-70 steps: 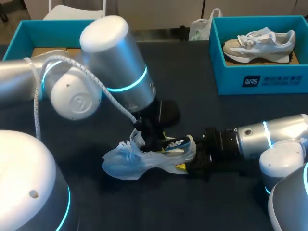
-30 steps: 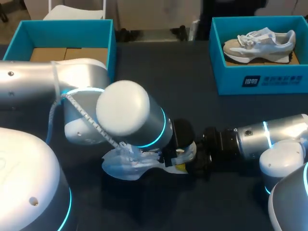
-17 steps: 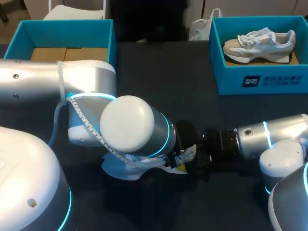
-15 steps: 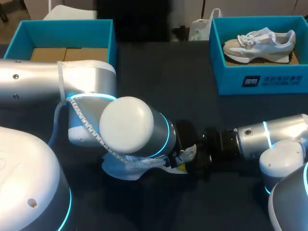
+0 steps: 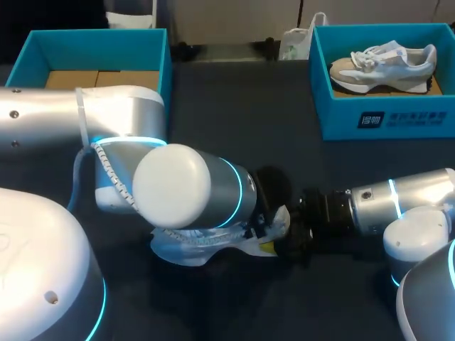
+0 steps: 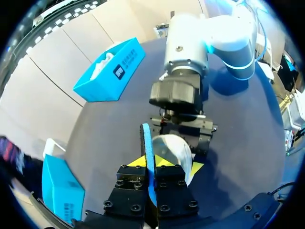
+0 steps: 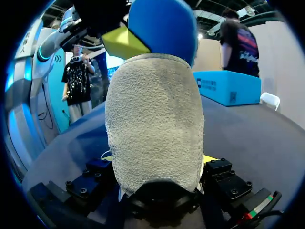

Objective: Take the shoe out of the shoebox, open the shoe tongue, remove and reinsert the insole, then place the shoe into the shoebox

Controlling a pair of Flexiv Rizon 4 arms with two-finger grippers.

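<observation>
Two grippers on one shoe (image 5: 190, 252). It stands upright on the dark table (image 5: 234, 106), well apart from the labelled shoebox (image 5: 341, 117) and nearer the robot than that box. Upper is white to pale blue with white laces. The heel is grey suede-like fabric, and there is a yellow gripper pad at the sole. Right gripper (image 7: 156, 160) is clamped on the heel, one finger on each side, so it stands fairly wide. Left gripper (image 6: 150, 162) is pinched nearly closed on the thin blue insole (image 6: 147, 143), held edge-on above the heel opening. The box is teal with a black, white-printed label (image 5: 402, 118) on its near wall, and a second shoe (image 5: 384, 60), beige and white, sits inside. Another teal shoebox (image 5: 99, 42) is far from the labelled one, across the table.
</observation>
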